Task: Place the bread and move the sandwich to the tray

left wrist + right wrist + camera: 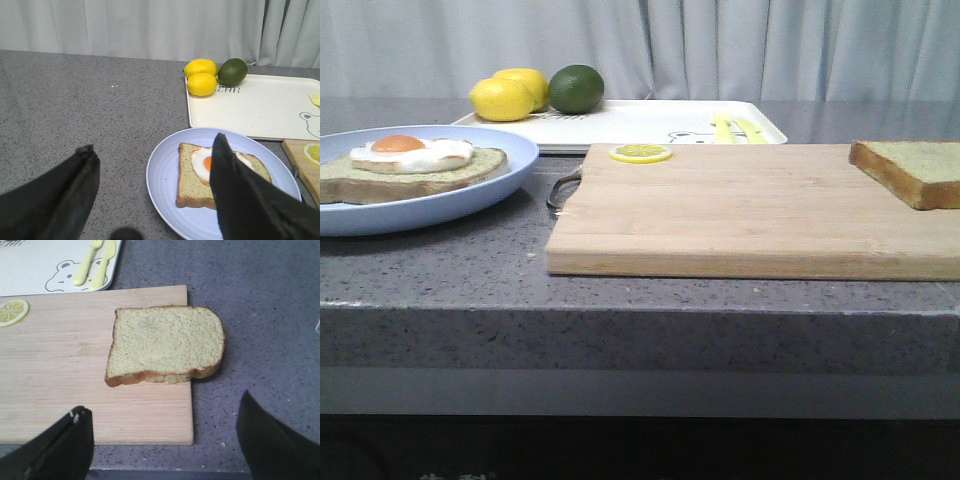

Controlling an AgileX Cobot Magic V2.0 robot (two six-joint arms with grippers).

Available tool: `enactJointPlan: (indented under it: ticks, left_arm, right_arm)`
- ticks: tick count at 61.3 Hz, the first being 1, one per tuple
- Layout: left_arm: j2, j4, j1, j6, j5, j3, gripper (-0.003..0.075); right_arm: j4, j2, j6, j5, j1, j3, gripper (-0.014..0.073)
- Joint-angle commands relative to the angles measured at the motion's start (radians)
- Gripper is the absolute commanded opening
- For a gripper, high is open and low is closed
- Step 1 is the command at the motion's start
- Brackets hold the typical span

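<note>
The bare bread [910, 170] [165, 344] lies at the right end of the wooden cutting board [740, 210], partly overhanging its edge. The sandwich [415, 162] [200, 175], toast with a fried egg, rests on a pale blue plate [470, 200] [167, 200] at the left. The white tray [650, 122] [260, 107] stands behind. My left gripper [155, 150] hovers open above the plate's near-left side, holding nothing. My right gripper [165, 412] is open over the board's corner, short of the bread. Neither gripper shows in the front view.
Two lemons [510, 95] and a green avocado [576, 88] sit at the tray's far-left corner. A lemon slice [640, 153] lies on the board's back edge. Yellow cutlery [95, 262] lies on the tray. The counter's front edge [640, 310] runs close below the board.
</note>
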Motion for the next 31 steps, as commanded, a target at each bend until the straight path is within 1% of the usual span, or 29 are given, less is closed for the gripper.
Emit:
enactJointPlan:
  ticks: [1,10,24,31]
  left_arm:
    - [0.011,0.003,0.001,0.000,-0.074,-0.035,0.0489]
    - [0.011,0.003,0.001,0.000,-0.075,-0.035,0.0489]
    - [0.011,0.003,0.001,0.000,-0.075,-0.035,0.0489]
    - [0.011,0.003,0.001,0.000,-0.075,-0.035,0.0489]
  right_arm:
    - [0.051,0.011,-0.005,-0.074,-0.002,-0.026,0.0612]
    - [0.091,0.038,-0.005,-0.063,-0.002,-0.042,0.0612]
    - [0.082,0.239,-0.005,0.165,-0.002,-0.190,0.0612]
    - [0.071,0.354,-0.005,0.248,-0.003,-0.257,0.0612]
